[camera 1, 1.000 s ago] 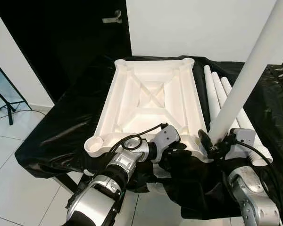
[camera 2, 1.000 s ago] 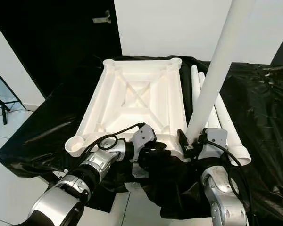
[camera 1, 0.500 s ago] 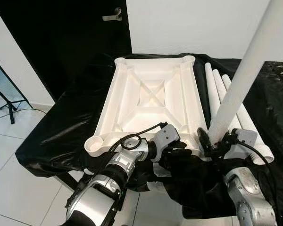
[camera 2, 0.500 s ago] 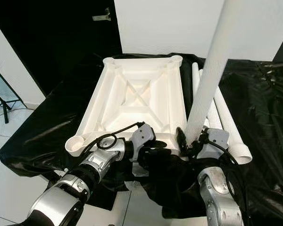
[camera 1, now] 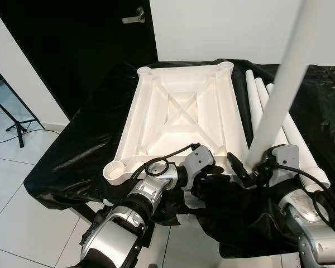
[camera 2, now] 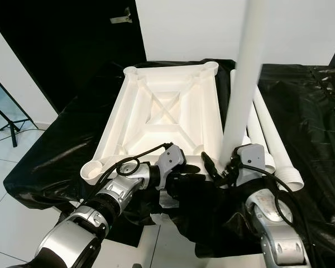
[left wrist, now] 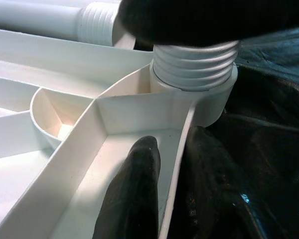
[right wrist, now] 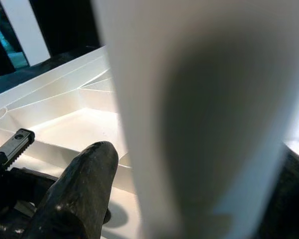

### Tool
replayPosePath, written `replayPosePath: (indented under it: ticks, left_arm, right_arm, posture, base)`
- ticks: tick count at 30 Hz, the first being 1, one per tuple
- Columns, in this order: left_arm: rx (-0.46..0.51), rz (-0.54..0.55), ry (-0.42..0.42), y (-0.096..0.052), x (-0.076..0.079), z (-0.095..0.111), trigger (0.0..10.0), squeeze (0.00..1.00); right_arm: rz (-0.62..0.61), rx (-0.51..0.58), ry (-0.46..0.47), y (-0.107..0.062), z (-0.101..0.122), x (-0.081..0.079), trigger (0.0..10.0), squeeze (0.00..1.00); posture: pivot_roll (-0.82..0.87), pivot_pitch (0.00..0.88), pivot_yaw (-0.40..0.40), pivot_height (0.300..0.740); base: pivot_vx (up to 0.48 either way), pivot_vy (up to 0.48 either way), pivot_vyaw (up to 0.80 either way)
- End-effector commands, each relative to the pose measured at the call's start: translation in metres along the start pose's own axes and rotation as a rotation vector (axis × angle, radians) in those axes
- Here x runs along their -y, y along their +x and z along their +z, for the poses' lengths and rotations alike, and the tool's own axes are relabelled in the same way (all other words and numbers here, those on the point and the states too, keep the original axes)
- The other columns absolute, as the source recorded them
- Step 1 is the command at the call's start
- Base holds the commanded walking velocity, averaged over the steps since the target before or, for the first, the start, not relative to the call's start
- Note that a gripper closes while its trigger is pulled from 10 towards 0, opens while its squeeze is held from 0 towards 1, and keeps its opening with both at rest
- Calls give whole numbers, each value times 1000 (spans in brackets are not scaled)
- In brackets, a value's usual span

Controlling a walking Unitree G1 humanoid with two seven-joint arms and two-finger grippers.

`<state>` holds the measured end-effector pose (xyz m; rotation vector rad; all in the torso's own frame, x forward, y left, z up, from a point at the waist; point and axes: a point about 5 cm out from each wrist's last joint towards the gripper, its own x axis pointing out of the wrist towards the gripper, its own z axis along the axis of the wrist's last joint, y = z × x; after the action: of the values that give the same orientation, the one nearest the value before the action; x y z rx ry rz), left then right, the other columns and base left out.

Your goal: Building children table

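Left wrist view is showing my left gripper (left wrist: 162, 199) clamping the near edge wall of the upturned white tabletop (camera 1: 181, 120), one black finger (left wrist: 132, 194) inside the rim and the other outside against the black sheet (camera 1: 78, 151). Just beyond it, the threaded end of the table leg (left wrist: 195, 67) is sitting in the near right corner socket (left wrist: 209, 102). From the head cameras, I am seeing my right gripper (camera 1: 247, 170) open around that leg (camera 1: 279, 89) low down, the leg standing nearly upright over the corner. Farther right, three spare legs (camera 1: 268, 109) are lying side by side on the sheet beside the tabletop. A dark door (camera 1: 72, 44) is standing behind.
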<state>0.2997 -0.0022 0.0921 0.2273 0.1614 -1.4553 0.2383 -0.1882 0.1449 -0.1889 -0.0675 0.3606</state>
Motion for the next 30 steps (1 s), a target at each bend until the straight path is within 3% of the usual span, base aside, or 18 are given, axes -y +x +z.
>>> replayPosePath:
  ticks: [1, 2, 3, 9, 14, 18, 22, 27, 28, 30]
  left_arm:
    - [-81, -189, -73, -1, 19, -23, 10000, 0]
    - [-81, -190, -73, -1, 19, -23, 10000, 0]
    - [-81, -190, -73, -1, 19, -23, 10000, 0]
    - [-81, -189, -70, 0, 19, -22, 10000, 0]
    - [-80, -190, -70, 0, 19, -22, 10000, 0]
    - [-80, -192, -71, 1, 19, -22, 10000, 0]
    - [-81, -190, -73, -1, 19, -22, 10000, 0]
    - [-87, -188, -76, -2, 19, -25, 10000, 0]
    - [-89, -187, -77, -2, 19, -25, 10000, 0]
    - [-89, -187, -77, -2, 19, -25, 10000, 0]
  right_arm:
    - [26, -10, 16, 0, -2, 1, 2039, 0]
    - [34, -16, 29, 0, -3, 2, 2039, 0]
    - [46, -27, 46, -1, -5, 1, 0, 0]
    - [83, -87, 126, -7, -16, -6, 0, 0]
    - [50, -73, 200, -12, -18, -24, 0, 0]
    - [-218, 6, 259, -17, -22, -24, 0, 0]
    - [-354, 10, 251, -18, -24, -11, 0, 0]
    - [-409, 15, 222, -16, -22, -9, 0, 0]
    - [-382, 13, 215, -13, -22, -11, 10000, 0]
    - [-382, 13, 215, -13, -22, -11, 10000, 0]
  posture:
    - [75, 0, 67, 740]
    - [75, 0, 67, 740]
    - [75, 0, 67, 740]
    - [74, 0, 67, 740]
    - [74, 0, 66, 740]
    - [82, 0, 66, 740]
    - [86, 0, 68, 740]
    - [89, 0, 70, 740]
    - [87, 0, 67, 740]
    - [87, 0, 67, 740]
  base:
    - [0, 0, 0]
    - [0, 0, 0]
    - [0, 0, 0]
    - [0, 0, 0]
    - [0, 0, 0]
    - [0, 0, 0]
    - [0, 0, 0]
    - [0, 0, 0]
    - [0, 0, 0]
    - [0, 0, 0]
